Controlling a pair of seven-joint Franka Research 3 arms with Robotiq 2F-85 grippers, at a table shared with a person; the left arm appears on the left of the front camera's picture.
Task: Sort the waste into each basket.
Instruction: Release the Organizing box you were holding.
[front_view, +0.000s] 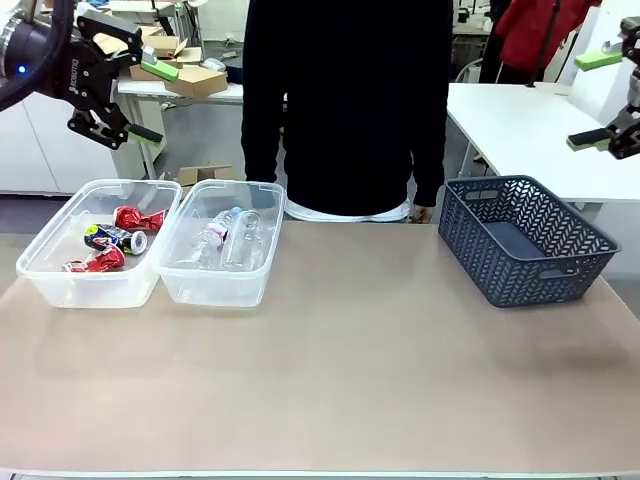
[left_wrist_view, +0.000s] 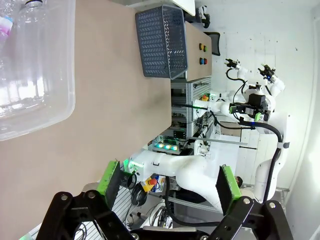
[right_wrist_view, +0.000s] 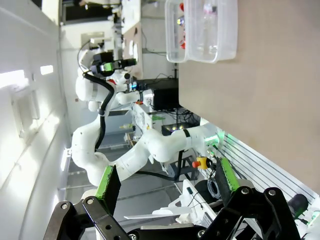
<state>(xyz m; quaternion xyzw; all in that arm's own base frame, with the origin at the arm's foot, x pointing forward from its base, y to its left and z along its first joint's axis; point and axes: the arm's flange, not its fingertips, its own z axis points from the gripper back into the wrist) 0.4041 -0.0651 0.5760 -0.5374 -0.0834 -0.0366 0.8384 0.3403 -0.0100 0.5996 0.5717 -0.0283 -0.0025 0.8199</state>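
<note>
My left jaws (front_view: 150, 100) hang wide and empty above the far left corner of the tan surface (front_view: 350, 380); my right jaws (front_view: 598, 98) gape wide too, holding nothing, above the far right edge. Toward the far left edge stand two small clear plastic tubs, touching side by side. The left tub (front_view: 60, 275) holds the dented red and dark metal cans (front_view: 115, 240); the right tub (front_view: 215, 285) holds the clear plastic bottles (front_view: 230, 238). A dark grey lattice basket (front_view: 525, 240) sits near the far right corner.

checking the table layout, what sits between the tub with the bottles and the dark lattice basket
Nothing: in the front view, the stretch of table between the tub with the bottles and the dark lattice basket is bare; the person's hand rests at the far edge behind it.
</note>
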